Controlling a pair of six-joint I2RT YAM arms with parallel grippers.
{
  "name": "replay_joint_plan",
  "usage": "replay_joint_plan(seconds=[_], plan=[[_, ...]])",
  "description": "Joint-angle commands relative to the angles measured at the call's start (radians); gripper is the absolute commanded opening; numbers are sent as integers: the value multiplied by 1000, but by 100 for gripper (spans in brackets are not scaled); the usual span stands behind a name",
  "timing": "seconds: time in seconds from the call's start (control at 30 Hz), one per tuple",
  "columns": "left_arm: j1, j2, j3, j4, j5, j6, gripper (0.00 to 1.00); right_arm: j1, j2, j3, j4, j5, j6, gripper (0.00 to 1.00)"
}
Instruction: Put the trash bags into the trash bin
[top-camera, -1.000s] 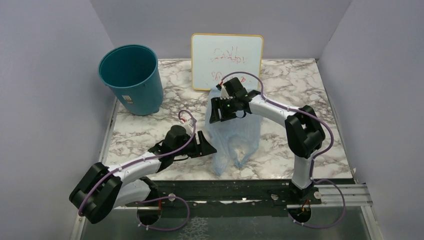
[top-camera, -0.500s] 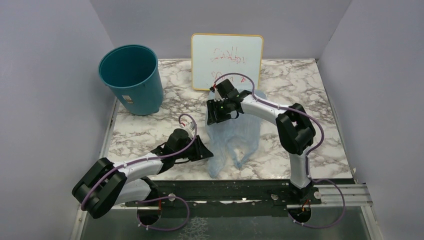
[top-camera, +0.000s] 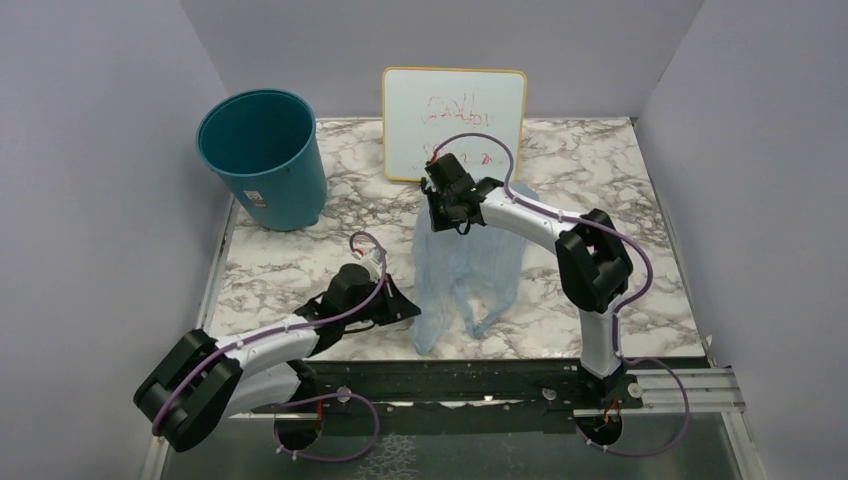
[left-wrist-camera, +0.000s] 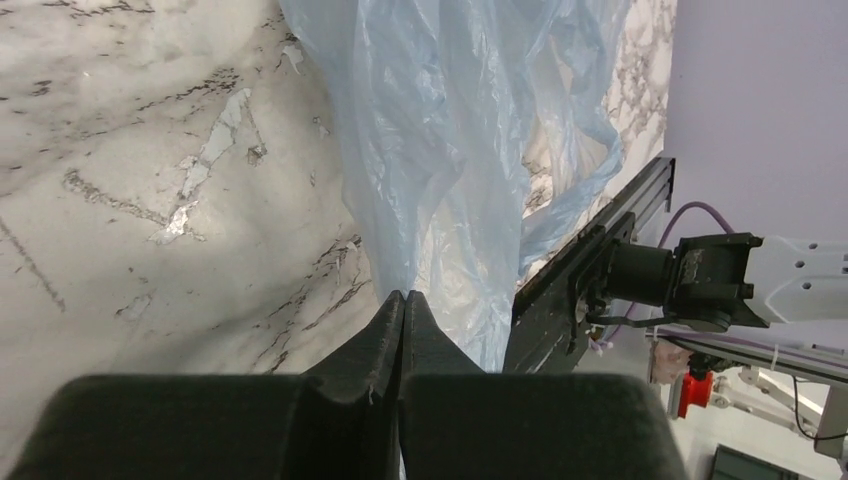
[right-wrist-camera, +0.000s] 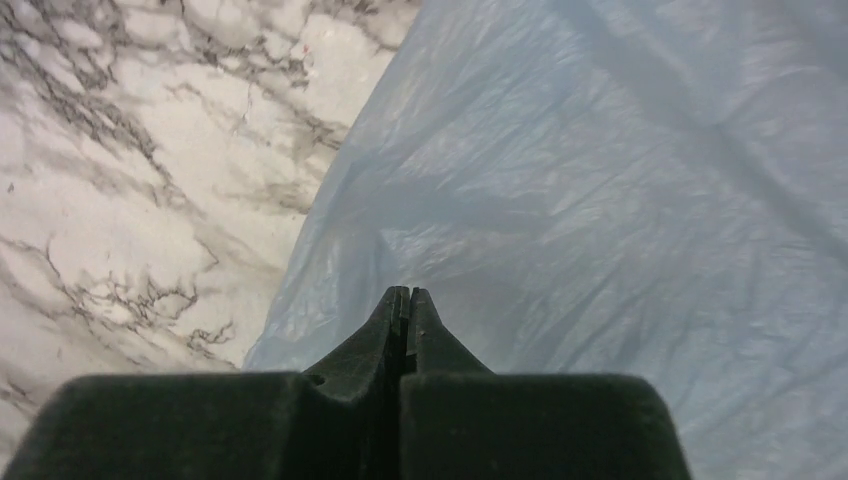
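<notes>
Mid-worktop, a light-blue trash bag (top-camera: 462, 275) is pinched by both grippers.
Left gripper (left-wrist-camera: 402, 301) pinches its near-left edge, right gripper (right-wrist-camera: 408, 298) its far edge; teal bin (top-camera: 265, 158) stands far-left.

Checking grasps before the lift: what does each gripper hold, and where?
Both are shut on the bag. The left gripper pinches its near left edge; the right gripper pinches the far end, near the whiteboard.

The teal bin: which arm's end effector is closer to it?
Left, though only narrowly. The left end effector sits near and right of the teal bin, by the bag's lower edge; the right end effector is further right, near the whiteboard.
</notes>
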Motion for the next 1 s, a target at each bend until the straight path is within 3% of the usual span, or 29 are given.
replay_joint_plan(seconds=[0.0, 0.23, 0.4, 0.47, 0.57, 0.67, 0.97], plan=[[-5, -78, -30, 8, -56, -19, 0, -12, -71, 32, -5, 171, 17, 1], [-5, -159, 33, -148, -128, 49, 0, -17, -122, 20, -48, 175, -34, 15], [-5, -185, 87, -260, -165, 100, 16, -19, -210, -68, 17, -6, -102, 48], [-5, -192, 94, -278, -168, 111, 16, -19, -225, -96, 28, -119, -98, 53], [-4, -200, 97, -290, -171, 113, 30, -19, -228, -143, 74, -332, -71, 60], [-5, -212, 98, -308, -179, 109, 32, -16, -211, -192, 136, -460, 15, 62], [-5, -305, 103, -415, -190, 107, 40, -5, -117, -182, 34, -357, -34, 57]])
